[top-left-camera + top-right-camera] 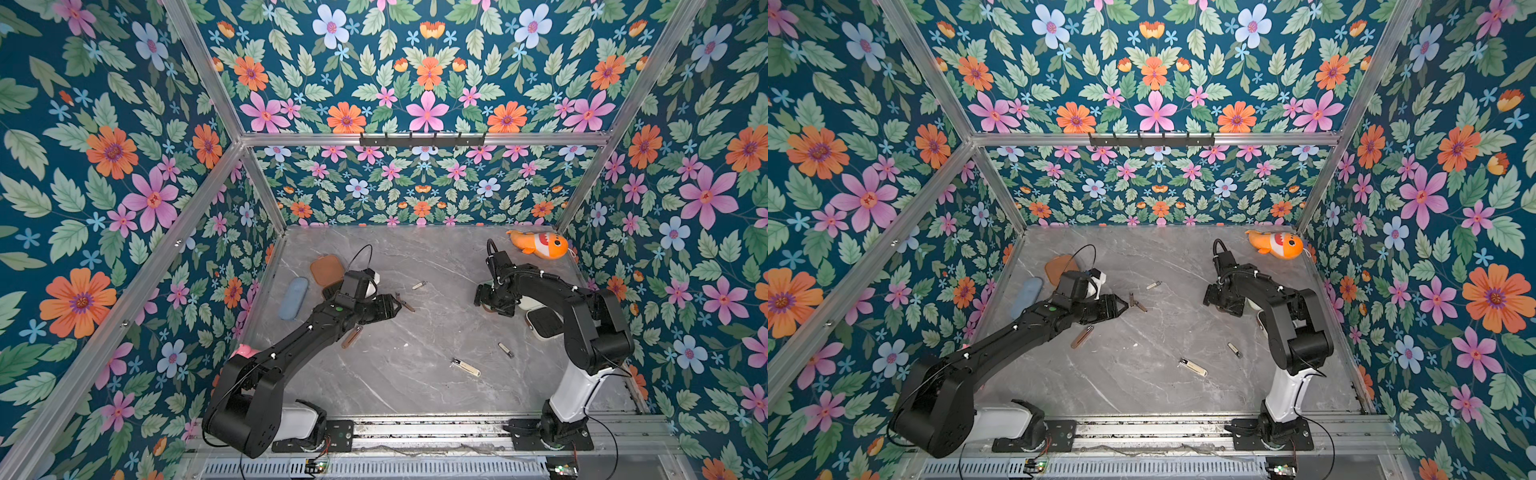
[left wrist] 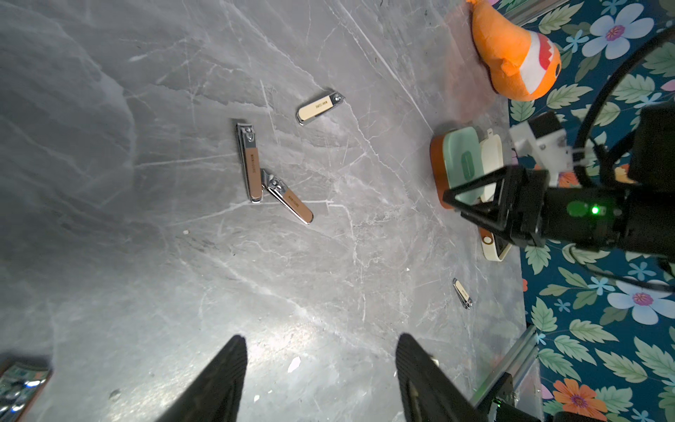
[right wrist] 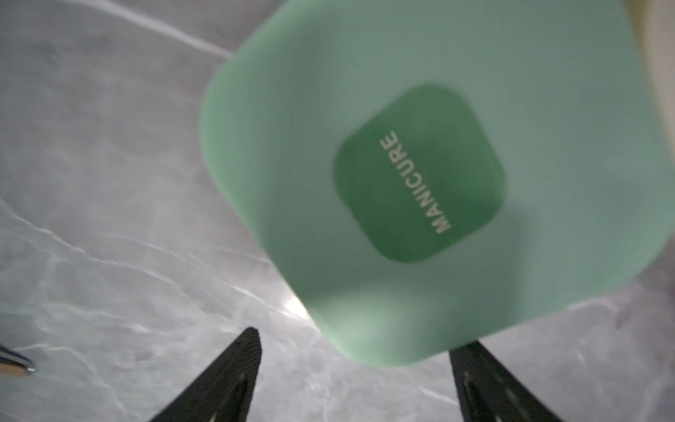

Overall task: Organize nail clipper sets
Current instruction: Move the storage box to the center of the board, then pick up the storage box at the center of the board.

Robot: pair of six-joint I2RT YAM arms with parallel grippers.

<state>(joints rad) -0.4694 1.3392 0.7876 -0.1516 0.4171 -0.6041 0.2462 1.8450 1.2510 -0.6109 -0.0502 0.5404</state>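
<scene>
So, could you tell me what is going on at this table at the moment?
Two arms are sorting nail clipper sets. The right gripper hangs open just by the mint green case, not gripping it. The left gripper is open and empty, pointed toward two brown clippers. More clippers, such as a cream clipper, lie loose on the table.

Both top views are bright, evenly lit and sharp, with soft shadows on the grey marble-patterned counter (image 1: pixel 415 332). In the right wrist view the mint green rounded-square case (image 3: pixel 420 182) is blurred, white glare just beside it.
</scene>
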